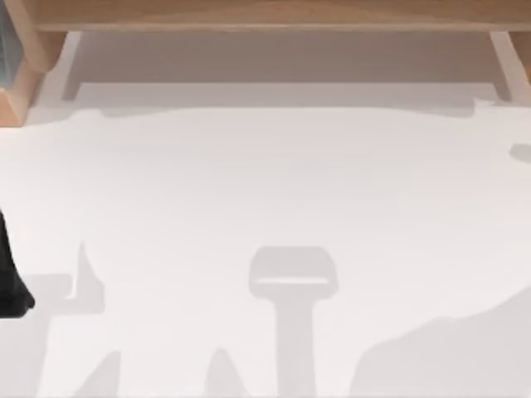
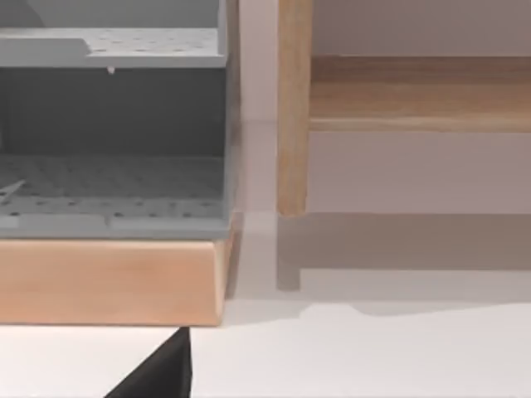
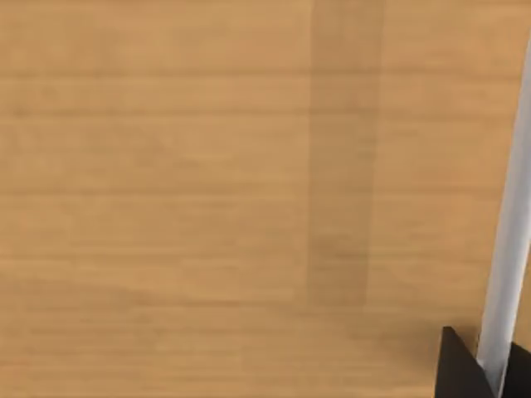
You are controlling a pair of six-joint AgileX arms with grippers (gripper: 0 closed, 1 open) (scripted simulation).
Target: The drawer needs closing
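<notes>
Left arm sits at the table's left edge, tool state unclear. The drawer stands open, grey-floored.

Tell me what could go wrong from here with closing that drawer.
The drawer is pulled out, so a push near one end might skew it and jam it in the light-wood frame. The left arm sits at the table's left edge, short of the drawer, so it still has to reach.

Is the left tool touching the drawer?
Apart. Top view: the left tool at the left edge, bare table between it and the drawer.
</notes>
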